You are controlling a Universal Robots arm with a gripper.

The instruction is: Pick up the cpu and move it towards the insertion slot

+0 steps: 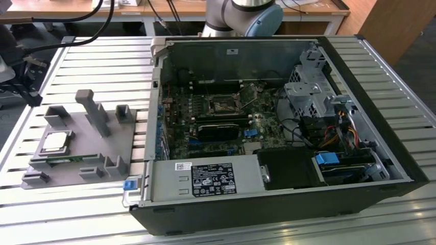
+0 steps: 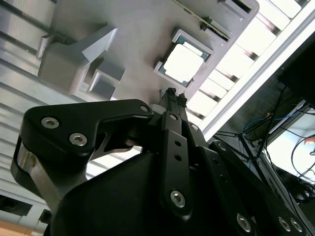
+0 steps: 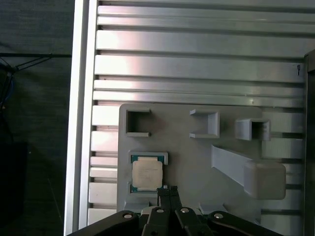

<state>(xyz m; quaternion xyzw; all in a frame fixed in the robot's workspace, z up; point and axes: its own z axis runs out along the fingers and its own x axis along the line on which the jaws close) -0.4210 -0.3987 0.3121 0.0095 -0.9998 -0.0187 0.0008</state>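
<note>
The cpu lies flat in a square recess of the grey fixture on the worktop, probably to keep it located for pickup. The gripper hovers well above the cpu, fingers pressed together and holding nothing. The insertion slot is well apart, inside the open case.

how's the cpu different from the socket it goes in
The small flat square cpu shows a silvery-white metal face; the square motherboard socket has a dark centre inside a shiny metal bracket. The cpu lies in a recess of the grey plastic fixture on the slatted table; the socket sits inside the open black computer case. Both are square and lie flat, facing up.
</note>
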